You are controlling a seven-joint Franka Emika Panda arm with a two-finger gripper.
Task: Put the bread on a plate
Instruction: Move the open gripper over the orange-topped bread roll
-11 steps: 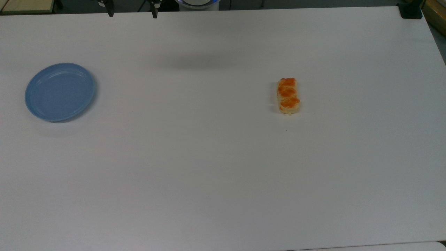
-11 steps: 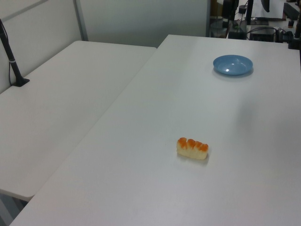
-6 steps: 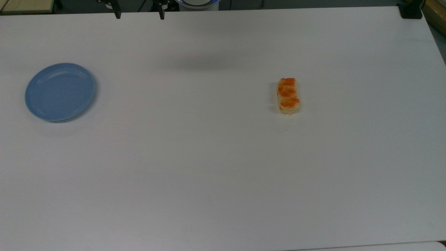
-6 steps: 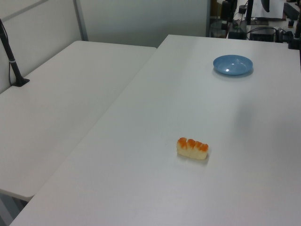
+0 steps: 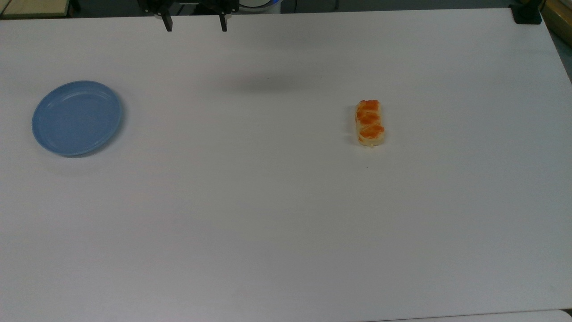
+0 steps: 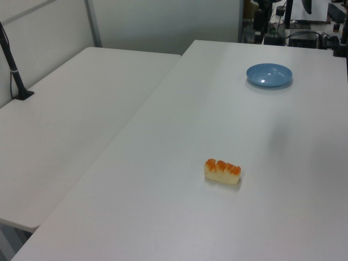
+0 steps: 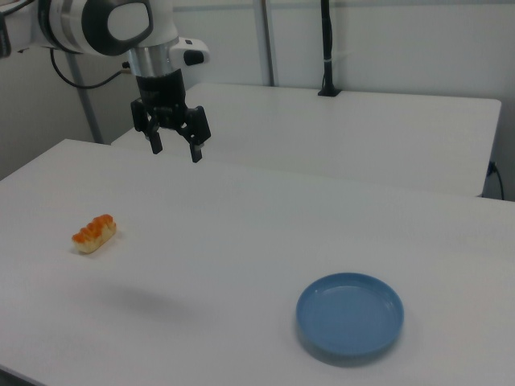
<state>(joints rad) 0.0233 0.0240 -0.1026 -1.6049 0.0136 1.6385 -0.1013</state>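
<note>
Hanging high above the table (image 5: 286, 214), the gripper (image 7: 172, 149) has its 2 fingers spread wide and grasps nothing. In the top view it sits at the far edge, between the plate (image 5: 77, 117) and the bread (image 5: 369, 122), well apart from both. The bread lies flat on the table toward the top view's right, its 3 orange lumps up, its long axis running up and down the top view. The plate rests bare toward the top view's left, well apart from the bread. By my judgement this is the reach step: nothing is picked up yet. Next, the gripper needs to travel over the bread, line its fingers across the short width, and descend before closing.
</note>
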